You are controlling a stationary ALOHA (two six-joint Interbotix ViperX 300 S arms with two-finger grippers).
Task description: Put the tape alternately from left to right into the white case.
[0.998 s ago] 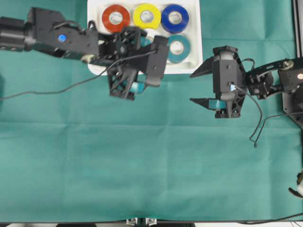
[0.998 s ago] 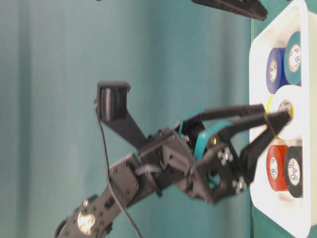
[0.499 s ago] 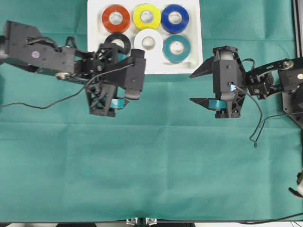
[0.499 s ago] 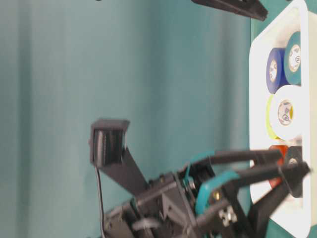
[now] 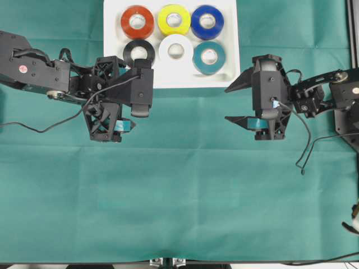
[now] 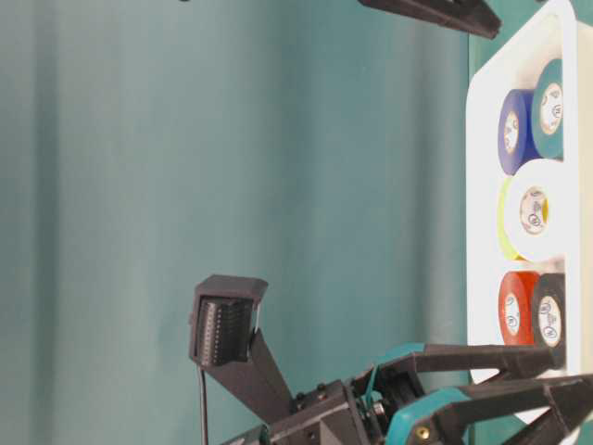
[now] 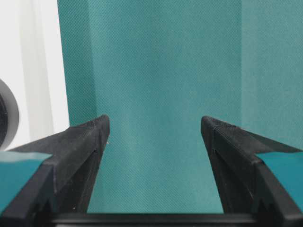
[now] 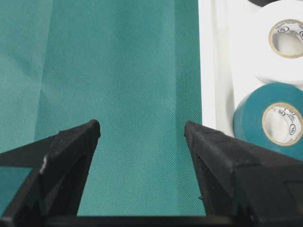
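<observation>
The white case (image 5: 113,78) lies at the table's far edge. Red (image 5: 137,21), yellow (image 5: 174,19) and blue tape (image 5: 207,21) fill its back row. Black (image 5: 139,52), white (image 5: 175,50) and teal tape (image 5: 209,55) fill the front row. My left gripper (image 5: 128,106) hangs open and empty over bare cloth just in front of the case's left part. In its wrist view the case rim (image 7: 42,71) and the black tape (image 7: 4,113) show at the left edge. My right gripper (image 5: 226,103) is open and empty beside the case's right front corner, with teal tape (image 8: 270,120) and white tape (image 8: 284,42) in its view.
Green cloth (image 5: 185,190) covers the table. A black cable (image 5: 50,124) trails from the left arm and another (image 5: 305,145) loops below the right arm. A dark frame (image 5: 353,28) runs along the right edge.
My left gripper has drawn back from above the case, leftward and toward the front, staying open; the white and black tape it covered now show in the case. The right arm has not moved.
</observation>
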